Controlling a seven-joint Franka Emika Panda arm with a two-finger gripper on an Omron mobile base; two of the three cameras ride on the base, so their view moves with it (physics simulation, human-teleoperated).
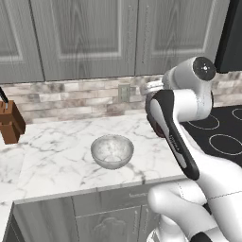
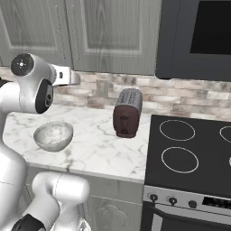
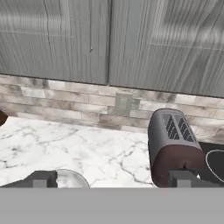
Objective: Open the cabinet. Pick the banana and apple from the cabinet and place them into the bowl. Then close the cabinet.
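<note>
Grey wood-grain fronts and a stone-tile backsplash close off the wall behind a white marble surface (image 1: pixel 56 151), with a black stove top (image 2: pixel 189 153) to the right. Largest of the task's things is the cabinet (image 3: pixel 109 39), hanging above the backsplash with both doors shut; I count two doors in the hand view, meeting at a dark seam. They should be stiff, hinged panels that swing rather than lift, best taken by a handle, though no handle can be made out here, so its place is uncertain. One toaster (image 2: pixel 127 113) stands just beside the stove. One bowl (image 1: pixel 112 151) sits near the front edge of the surface, upright and empty; it looks glassy, so probably hard, slick and breakable, and it needs no gripping, only gentle drops into it. One knife block (image 1: pixel 10 122) stands at the far left. The banana and apple are presumably behind the closed doors; both should be light, and the apple's roundness could let it slip. The hand (image 3: pixel 111 179) hangs above the surface with its fingers spread wide, holding nothing.
</note>
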